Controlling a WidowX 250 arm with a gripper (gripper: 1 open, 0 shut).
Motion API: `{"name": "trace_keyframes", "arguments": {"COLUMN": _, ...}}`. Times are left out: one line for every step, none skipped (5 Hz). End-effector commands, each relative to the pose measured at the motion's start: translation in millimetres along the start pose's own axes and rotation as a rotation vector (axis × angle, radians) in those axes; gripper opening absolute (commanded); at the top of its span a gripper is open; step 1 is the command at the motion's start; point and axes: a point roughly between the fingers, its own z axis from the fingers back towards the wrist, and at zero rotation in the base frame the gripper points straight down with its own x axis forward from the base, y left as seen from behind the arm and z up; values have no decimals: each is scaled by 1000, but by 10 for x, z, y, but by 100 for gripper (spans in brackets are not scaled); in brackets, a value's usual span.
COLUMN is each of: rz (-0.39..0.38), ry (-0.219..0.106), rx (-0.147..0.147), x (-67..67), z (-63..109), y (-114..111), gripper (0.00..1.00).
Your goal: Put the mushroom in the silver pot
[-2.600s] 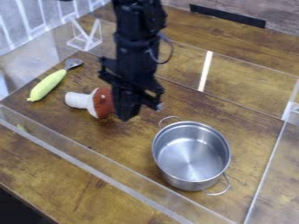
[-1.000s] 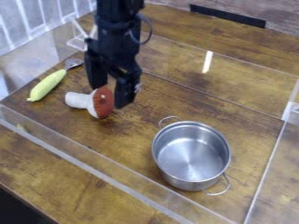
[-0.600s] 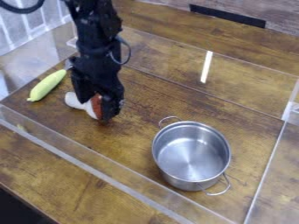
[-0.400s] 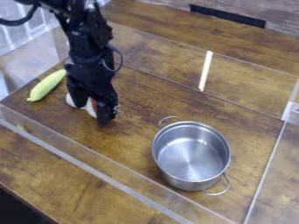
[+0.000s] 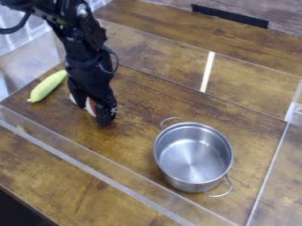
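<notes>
The mushroom (image 5: 91,103) lies on the wooden table left of centre. Only a bit of its red-brown cap and white stem shows between the black fingers. My gripper (image 5: 92,106) points down over it, open, with one finger on each side of the mushroom; I cannot tell if they touch it. The silver pot (image 5: 195,157) stands empty at the lower right, a good way from the gripper, its two loop handles showing on the rim.
A yellow-green corn piece (image 5: 48,86) lies left of the gripper near the clear acrylic wall (image 5: 71,154) that fences in the work area. A white strip (image 5: 209,69) shows on the table at the back.
The arm has swung left and sunk, so the open fingers now straddle the mushroom and hide most of it. The mushroom, pot and corn have stayed put.
</notes>
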Motion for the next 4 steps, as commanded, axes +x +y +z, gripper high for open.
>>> {"name": "trace_keyframes", "arguments": {"rz": -39, "ry": -45, "rx": 10, "x": 119, "z": 59, "y": 24, "gripper": 100}}
{"name": "trace_keyframes", "arguments": {"rz": -56, "ry": -57, "rx": 6, "x": 160, "z": 70, "y": 8, "gripper": 100}}
{"name": "trace_keyframes", "arguments": {"rz": -71, "ry": -67, "rx": 3, "x": 197, "z": 80, "y": -6, "gripper": 100}}
{"name": "trace_keyframes", "arguments": {"rz": -79, "ry": -75, "rx": 0, "x": 212, "z": 125, "y": -49, "gripper": 100}}
